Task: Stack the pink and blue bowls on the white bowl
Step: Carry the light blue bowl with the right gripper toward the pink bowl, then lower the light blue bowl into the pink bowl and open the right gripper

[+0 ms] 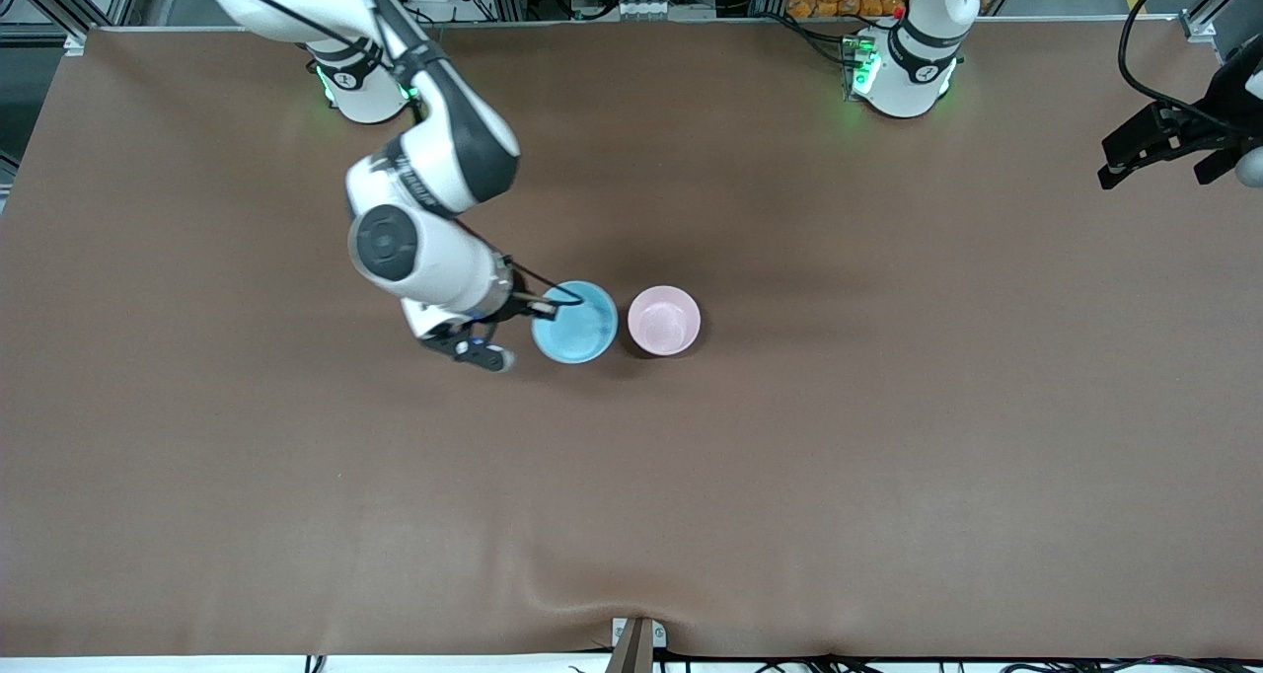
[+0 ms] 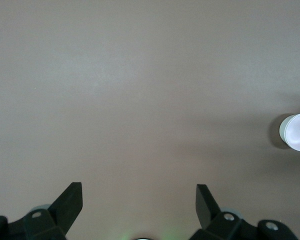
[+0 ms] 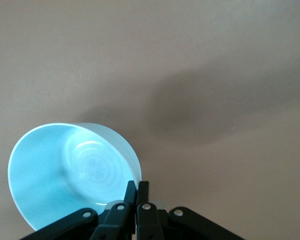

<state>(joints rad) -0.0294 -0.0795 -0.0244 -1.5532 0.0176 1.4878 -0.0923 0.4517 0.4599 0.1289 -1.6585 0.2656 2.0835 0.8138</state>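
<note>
My right gripper is shut on the rim of the light blue bowl. It holds the bowl tilted, well above the table, right beside the pale pink bowl, toward the right arm's end. In the right wrist view the closed fingers pinch the blue bowl's wall. My left gripper is open and empty, waiting high over the left arm's end of the table; it shows in its own view. That view shows a pale bowl far off. No separate white bowl shows; I cannot tell whether it sits under the pink one.
The brown table cover is bare around the two bowls. The arm bases stand along the edge farthest from the front camera. A clamp sits at the nearest edge.
</note>
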